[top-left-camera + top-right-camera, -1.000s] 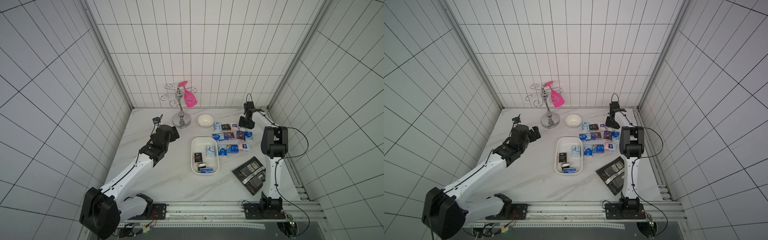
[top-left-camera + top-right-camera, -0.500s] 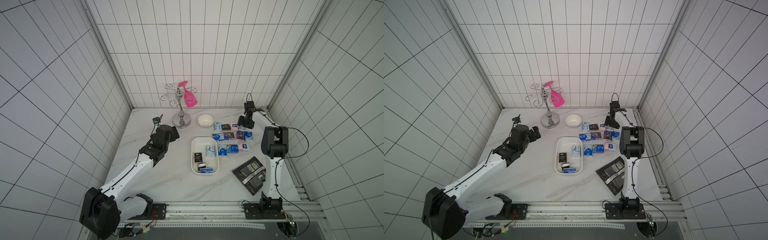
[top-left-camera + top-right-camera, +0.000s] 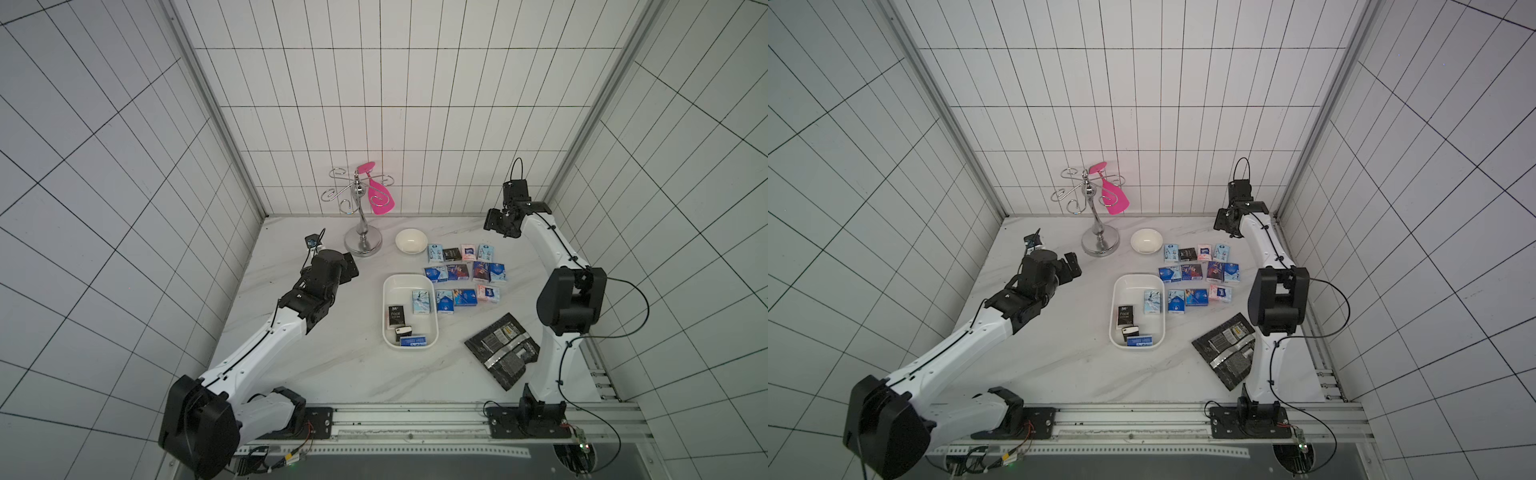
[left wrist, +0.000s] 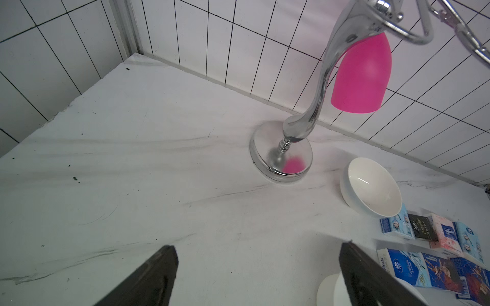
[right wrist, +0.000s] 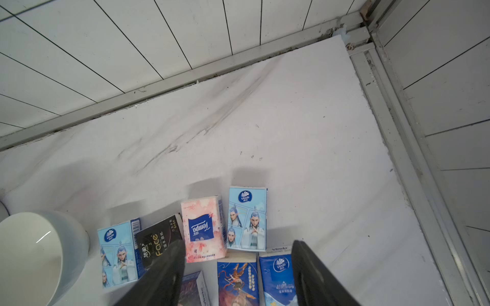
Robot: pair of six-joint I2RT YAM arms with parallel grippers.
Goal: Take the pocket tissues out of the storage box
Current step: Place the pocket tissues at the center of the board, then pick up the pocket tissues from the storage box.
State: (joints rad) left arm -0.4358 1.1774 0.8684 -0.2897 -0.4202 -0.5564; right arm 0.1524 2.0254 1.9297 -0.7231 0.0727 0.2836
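Observation:
The white storage box (image 3: 405, 279) (image 3: 1138, 277) lies mid-table. It holds a light blue packet (image 3: 420, 302), two black ones (image 3: 396, 316) and a dark blue one (image 3: 413, 340). Several more pocket tissues (image 3: 463, 272) (image 3: 1198, 270) lie in rows on the marble right of the box. My right gripper (image 3: 496, 224) (image 5: 237, 246) hangs open and empty above the far end of those rows, over a pink packet (image 5: 201, 227) and a light blue packet (image 5: 248, 220). My left gripper (image 3: 351, 268) (image 4: 258, 247) is open over bare marble left of the box.
A chrome stand (image 3: 362, 245) with a pink cup (image 3: 379, 199) and a small white bowl (image 3: 410, 240) stand at the back. Black-and-silver foil pouches (image 3: 503, 351) lie near the right arm's base. The back wall and right corner rail (image 5: 397, 132) are close to the right gripper.
My right gripper has lifted off the far row of packets, drawn back a little toward the wall, and its jaws have widened. The left arm has not moved.

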